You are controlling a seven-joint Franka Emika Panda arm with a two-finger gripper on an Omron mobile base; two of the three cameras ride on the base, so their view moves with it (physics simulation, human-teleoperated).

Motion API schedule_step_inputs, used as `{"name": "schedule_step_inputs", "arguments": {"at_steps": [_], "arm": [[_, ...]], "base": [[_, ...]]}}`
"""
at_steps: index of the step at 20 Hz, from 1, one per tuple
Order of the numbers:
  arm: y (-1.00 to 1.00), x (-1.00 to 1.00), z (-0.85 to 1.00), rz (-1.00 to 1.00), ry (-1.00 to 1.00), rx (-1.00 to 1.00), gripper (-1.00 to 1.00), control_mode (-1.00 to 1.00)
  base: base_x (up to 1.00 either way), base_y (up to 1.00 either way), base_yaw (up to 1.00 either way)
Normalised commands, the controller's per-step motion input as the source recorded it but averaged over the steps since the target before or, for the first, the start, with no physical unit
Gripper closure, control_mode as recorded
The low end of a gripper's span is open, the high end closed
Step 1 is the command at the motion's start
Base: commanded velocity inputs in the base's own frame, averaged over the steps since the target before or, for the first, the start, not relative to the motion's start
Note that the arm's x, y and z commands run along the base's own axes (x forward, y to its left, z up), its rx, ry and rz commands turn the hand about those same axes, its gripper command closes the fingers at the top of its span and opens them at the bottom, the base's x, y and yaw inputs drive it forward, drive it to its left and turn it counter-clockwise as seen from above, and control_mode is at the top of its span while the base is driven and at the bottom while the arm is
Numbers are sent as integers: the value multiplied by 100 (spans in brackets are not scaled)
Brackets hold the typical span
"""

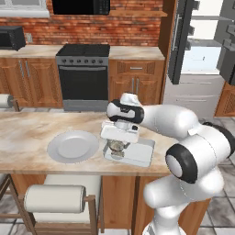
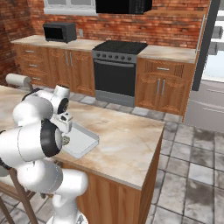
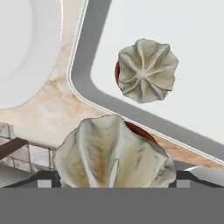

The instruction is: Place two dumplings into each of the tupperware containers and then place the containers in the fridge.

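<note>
Pleated pale dumpling (image 3: 114, 153) between open tool (image 1: 117, 148) jaws; second dumpling (image 3: 147, 71) in container (image 3: 192, 52)

The white arm (image 1: 183, 137) reaches left over the worktop's (image 1: 27, 133) front edge, wrist bent down, its gripper (image 1: 117, 148) pointing straight down with fingers spread wide.

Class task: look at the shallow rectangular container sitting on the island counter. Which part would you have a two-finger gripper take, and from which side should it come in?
Grip the low rim of the tupperware container, coming straight down from above with one finger inside and one outside. The tray lies flat on the counter, so its thin upright wall is likely the only graspable edge. The side away from the plate looks best.
</note>
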Motion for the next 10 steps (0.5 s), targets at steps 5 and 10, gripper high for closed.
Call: {"name": "schedule_step_inputs", "arguments": {"at_steps": [5, 10], "arm": [[-95, 24, 4, -21, 0, -6, 100, -100], [-82, 28, -5, -16, 0, -7, 100, -100]], "base": [[0, 0, 0], [0, 0, 0]]}}
